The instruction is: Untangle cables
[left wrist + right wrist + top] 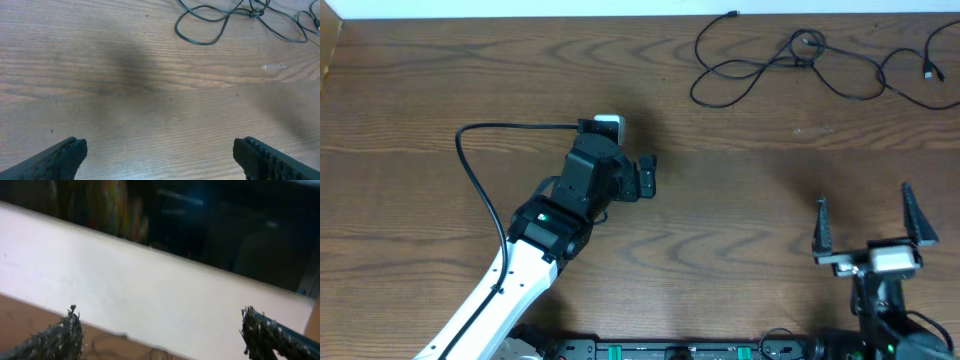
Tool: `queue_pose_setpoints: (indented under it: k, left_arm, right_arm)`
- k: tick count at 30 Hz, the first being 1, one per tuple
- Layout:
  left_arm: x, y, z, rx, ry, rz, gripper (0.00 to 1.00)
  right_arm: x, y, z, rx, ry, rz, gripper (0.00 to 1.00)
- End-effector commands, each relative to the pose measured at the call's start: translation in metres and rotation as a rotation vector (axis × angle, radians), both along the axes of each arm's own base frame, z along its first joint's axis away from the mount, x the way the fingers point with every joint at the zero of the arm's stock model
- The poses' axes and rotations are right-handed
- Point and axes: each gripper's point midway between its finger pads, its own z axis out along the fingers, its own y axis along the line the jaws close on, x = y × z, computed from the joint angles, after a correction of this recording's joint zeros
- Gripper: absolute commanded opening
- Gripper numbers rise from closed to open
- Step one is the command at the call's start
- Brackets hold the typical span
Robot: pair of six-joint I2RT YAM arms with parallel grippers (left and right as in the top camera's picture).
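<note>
Overhead: cables [807,43] lie in loose black loops along the far edge of the tabletop [740,200], toward its far right corner, one end running off past the right edge. Left gripper [603,172] hangs over the tabletop's middle, well apart from them. Right gripper [868,225] sits by the near edge at the right, fingers spread wide, nothing between them.

Left wrist: left gripper [160,150] jaws fully apart over bare wood, empty; cables [256,12] at the far right.

Right wrist: right gripper [165,332] wide open, empty, facing a white wall.
</note>
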Motion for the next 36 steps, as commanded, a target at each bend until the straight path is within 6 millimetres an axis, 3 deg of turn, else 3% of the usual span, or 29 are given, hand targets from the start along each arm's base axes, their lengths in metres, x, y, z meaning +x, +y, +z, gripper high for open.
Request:
queue_pose_setpoints:
  k: [1,10,16,25,29,36]
  left_arm:
    - [0.002,0.002,0.0,0.01,-0.003,0.01,1.0]
    - [0.002,0.002,0.0,0.01,-0.003,0.01,1.0]
    - [0.002,0.002,0.0,0.01,-0.003,0.01,1.0]
    - [0.002,0.002,0.0,0.01,-0.003,0.011,1.0]
    - [0.002,0.002,0.0,0.01,-0.003,0.01,1.0]
    - [0.002,0.002,0.0,0.01,-0.003,0.01,1.0]
  right_arm:
    - [0.011,-0.005,-0.026,-0.014,0.046,-0.029,0.99]
    - [0.023,-0.008,-0.066,-0.012,0.077,-0.036,0.99]
    - [0.026,-0.013,-0.073,-0.02,0.105,-0.067,0.99]
    - [0.032,-0.015,-0.114,-0.004,0.28,-0.073,0.99]
    - [0.033,-0.015,-0.142,-0.019,0.39,-0.075,0.99]
    - [0.032,-0.015,-0.144,-0.02,0.399,-0.074,0.99]
